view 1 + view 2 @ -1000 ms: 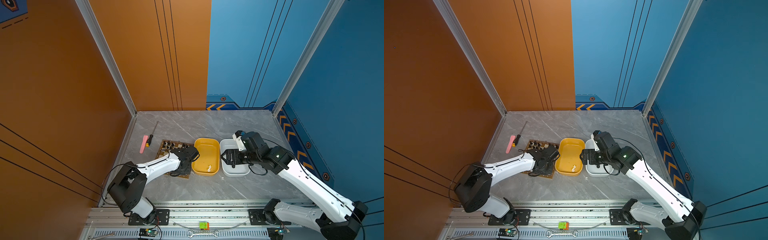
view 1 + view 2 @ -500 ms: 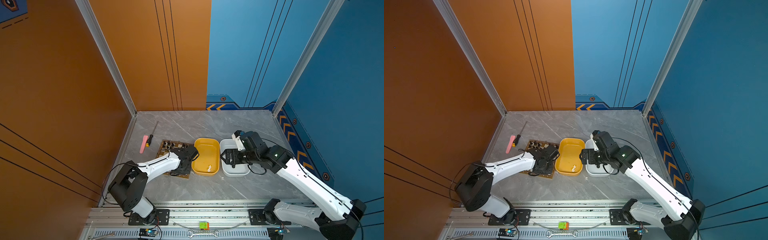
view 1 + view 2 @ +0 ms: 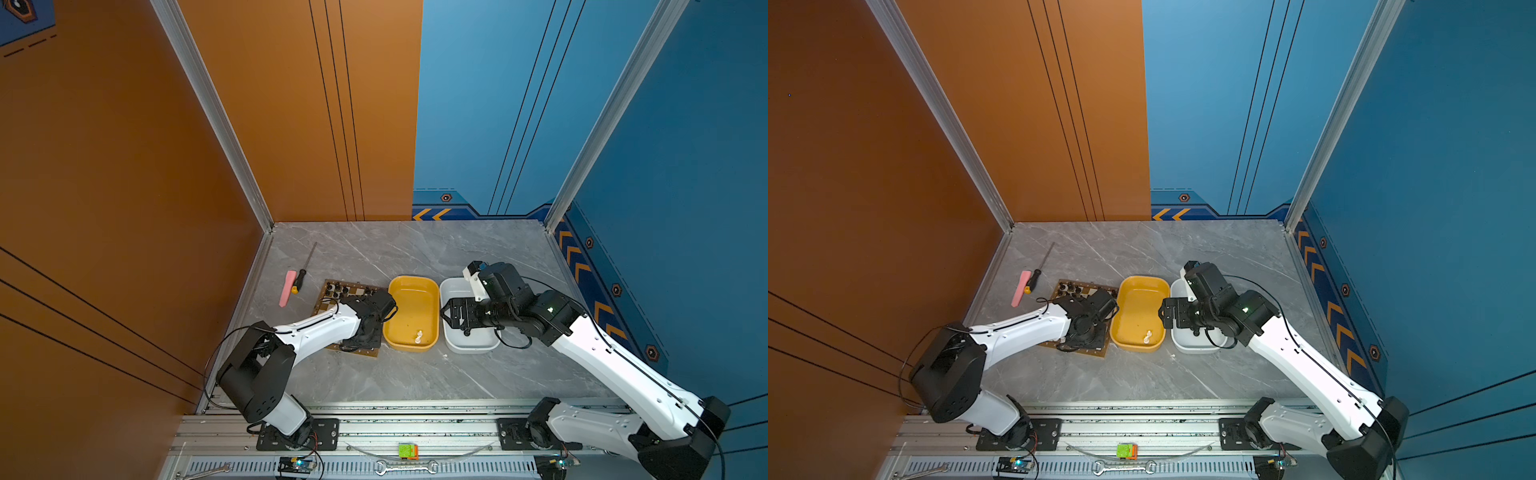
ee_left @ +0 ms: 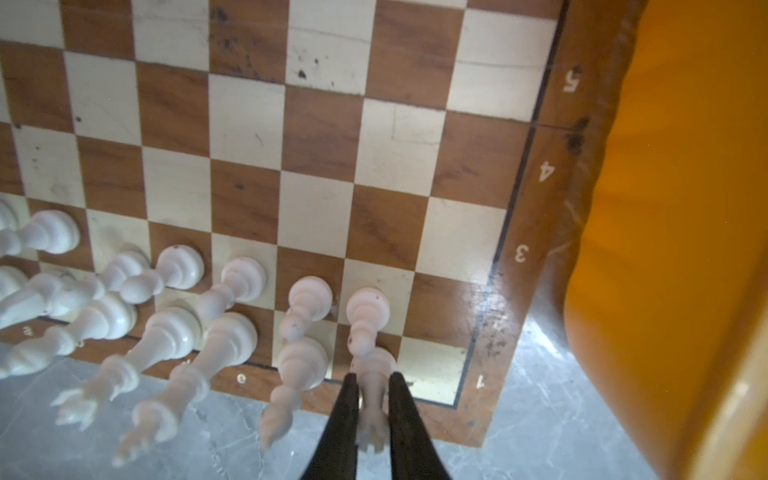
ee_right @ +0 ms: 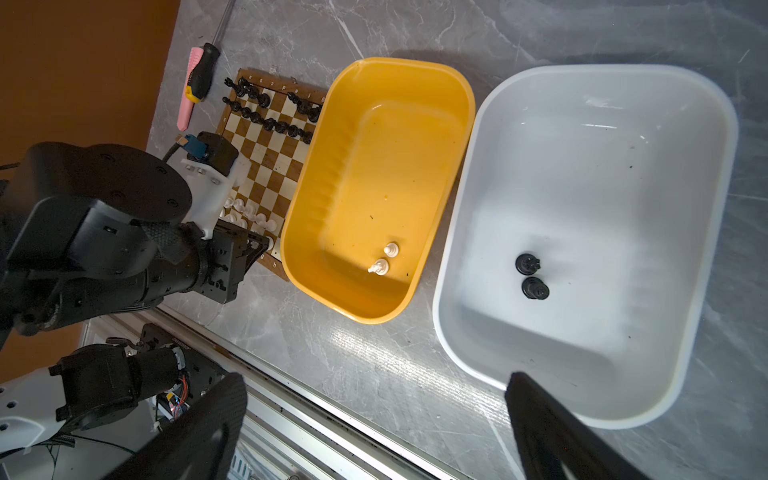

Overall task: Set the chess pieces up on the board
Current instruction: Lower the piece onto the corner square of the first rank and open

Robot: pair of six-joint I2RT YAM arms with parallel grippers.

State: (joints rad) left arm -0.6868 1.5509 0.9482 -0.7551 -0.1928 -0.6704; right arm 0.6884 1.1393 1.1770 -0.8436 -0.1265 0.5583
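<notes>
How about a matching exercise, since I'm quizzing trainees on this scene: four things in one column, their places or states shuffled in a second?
Column A
1. left gripper
2. right gripper
3. two loose cream-white pieces
4. two loose black pieces

Column B
a. in the white tub
b. open, holding nothing
c. in the yellow tub
d. shut on a white piece at the edge of the board

Pairs: 1-d, 2-b, 3-c, 4-a

Robot lab cell: orange/blue panel walls [image 3: 124,174], alu base rail [image 3: 415,432] w/ spanner [image 3: 405,468], marble-look tabletop [image 3: 415,253].
</notes>
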